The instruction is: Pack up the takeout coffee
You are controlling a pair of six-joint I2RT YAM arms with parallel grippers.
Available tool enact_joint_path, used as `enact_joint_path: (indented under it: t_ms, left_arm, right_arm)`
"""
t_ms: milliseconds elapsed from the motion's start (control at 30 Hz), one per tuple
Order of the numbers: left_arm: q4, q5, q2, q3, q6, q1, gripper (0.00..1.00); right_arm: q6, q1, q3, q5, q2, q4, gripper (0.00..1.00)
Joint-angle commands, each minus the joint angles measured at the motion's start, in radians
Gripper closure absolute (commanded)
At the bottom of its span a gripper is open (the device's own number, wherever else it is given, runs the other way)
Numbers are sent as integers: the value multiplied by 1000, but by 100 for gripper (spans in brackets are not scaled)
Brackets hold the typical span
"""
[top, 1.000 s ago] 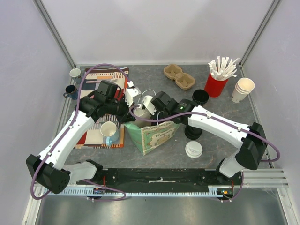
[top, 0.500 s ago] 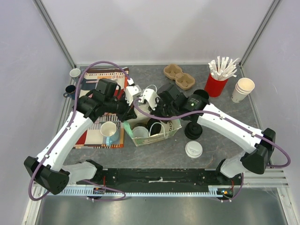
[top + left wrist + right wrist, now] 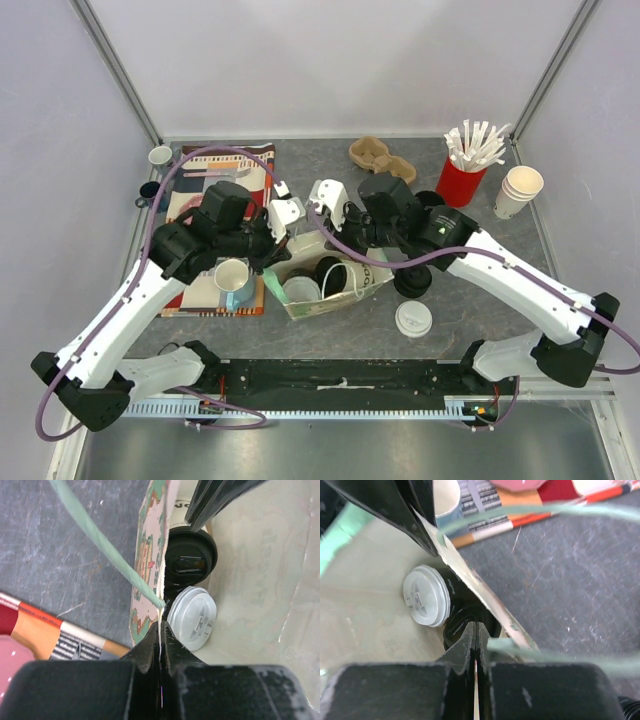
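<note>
The patterned paper bag [image 3: 325, 295] stands at the table's middle with its mouth held wide. Inside it stand a white-lidded takeout coffee [image 3: 300, 290] [image 3: 192, 617] [image 3: 426, 601] and a black-lidded cup [image 3: 330, 271] [image 3: 190, 557]. My left gripper [image 3: 270, 253] [image 3: 160, 626] is shut on the bag's left rim, next to a green handle [image 3: 100, 535]. Above the bag, by the other green handle [image 3: 545, 655], my right gripper [image 3: 350, 255] [image 3: 476, 626] is shut on nothing. A loose white lid lies on the table to the bag's right.
A black-lidded cup [image 3: 412, 280] and a lidless black cup [image 3: 428, 205] stand right of the bag. At the back are a cardboard cup carrier [image 3: 383, 160], a red cup of straws [image 3: 460, 180] and stacked paper cups [image 3: 518, 190]. A mug [image 3: 233, 280] sits on a striped mat [image 3: 215, 175].
The bag has come upright from a tilted pose and its mouth is spread wider. Both grippers moved up, still shut, the left one on the rim.
</note>
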State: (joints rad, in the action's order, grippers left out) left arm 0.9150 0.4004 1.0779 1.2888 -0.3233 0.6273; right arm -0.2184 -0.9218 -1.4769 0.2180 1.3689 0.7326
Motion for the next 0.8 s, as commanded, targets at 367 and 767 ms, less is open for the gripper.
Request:
enact_joint_path:
  t_ms: [367, 767]
  left_arm:
    - [-73, -354, -44, -52, -42, 121, 98]
    - [-62, -183, 5, -23, 79, 77, 98]
  right_arm:
    - [-36, -120, -20, 4, -1, -84, 100]
    - [-27, -114, -120, -13, 45, -93, 100]
